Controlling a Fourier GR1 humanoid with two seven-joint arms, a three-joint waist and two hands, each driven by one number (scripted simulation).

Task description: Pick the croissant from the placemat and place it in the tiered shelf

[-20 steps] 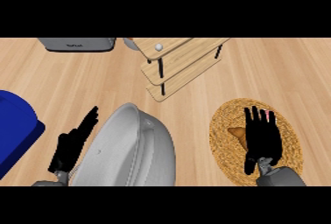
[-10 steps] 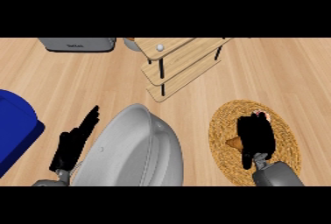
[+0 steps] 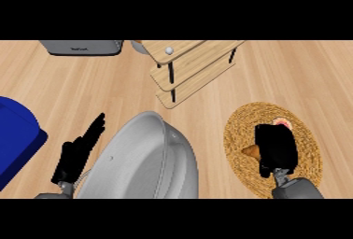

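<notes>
The croissant [image 3: 251, 151] lies on the round woven placemat [image 3: 239, 173], at the view's right. The right hand [image 3: 276, 147] covers most of it, fingers curled down round it. Only a brown tip shows, sticking out past the hand towards the view's left. With the rest hidden, its long axis cannot be told for sure; the visible tip suggests it runs roughly left to right. A small pinkish bit shows at the hand's far edge, and I cannot tell what it is.

The shelf [image 3: 196, 60] stands well apart, up the counter [image 3: 82, 93], its wooden tiers slanting from upper right to lower left. A small pale ball [image 3: 169, 49] sits on its top tier.

The left hand [image 3: 78, 153] rests open at the lower left, fingers straight, just beside a large grey bowl [image 3: 148, 158]. A blue thing [image 3: 14, 137] shows at the left edge and a grey box [image 3: 81, 47] at the top.
</notes>
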